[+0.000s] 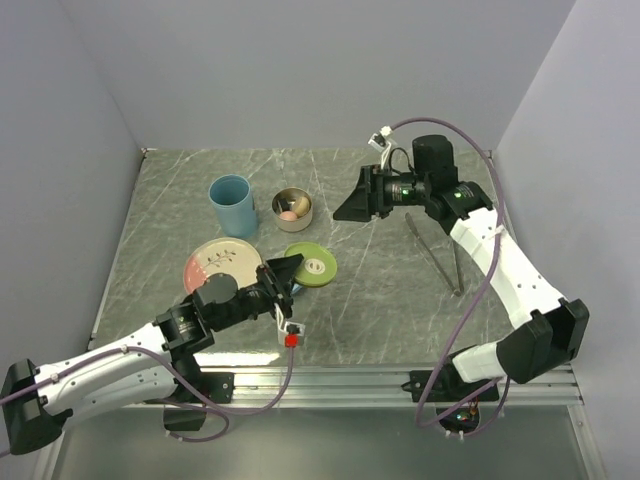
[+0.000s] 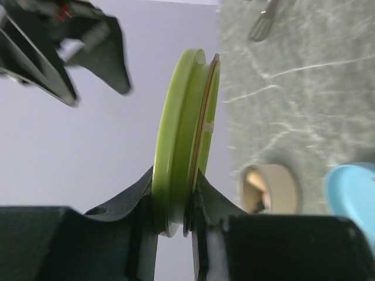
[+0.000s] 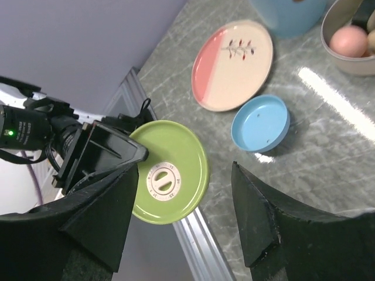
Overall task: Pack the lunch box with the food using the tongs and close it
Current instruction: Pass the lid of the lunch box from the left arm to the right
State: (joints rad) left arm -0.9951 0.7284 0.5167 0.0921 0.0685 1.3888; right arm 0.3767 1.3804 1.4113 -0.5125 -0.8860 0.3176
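Looks like the closing step. Food [image 3: 350, 41] already inside the box [image 1: 292, 224], a pale egg among it. Nothing to see on the plate [image 1: 215, 268], left of the box on its near side. So, most likely, packing is finished and only the cover is missing.

Holding the lid [image 2: 184, 129] in the left gripper [image 2: 174, 193], jaws closed narrow on its rim. Kept about level and, it seems, lifted off the tabletop [image 1: 380, 300], close to the box on the side toward the arm bases. Hovering just right of the box with the right gripper [image 1: 348, 205], jaws spread wide, nothing between them. Tongs [image 1: 432, 254] lying flat well to the right of the box, touched by neither gripper, probably not needed any more.

Next move, as a judgement: hand the lid over to the right gripper, then carry it away from the bases until centred above the box. Keep it flat, hollow side down. Lower straight onto the rim and only then let go. Needs care with the angle, since it is easy to catch one side of the rim and push the box. Cannot tell whether pressing or twisting is needed to seat it.
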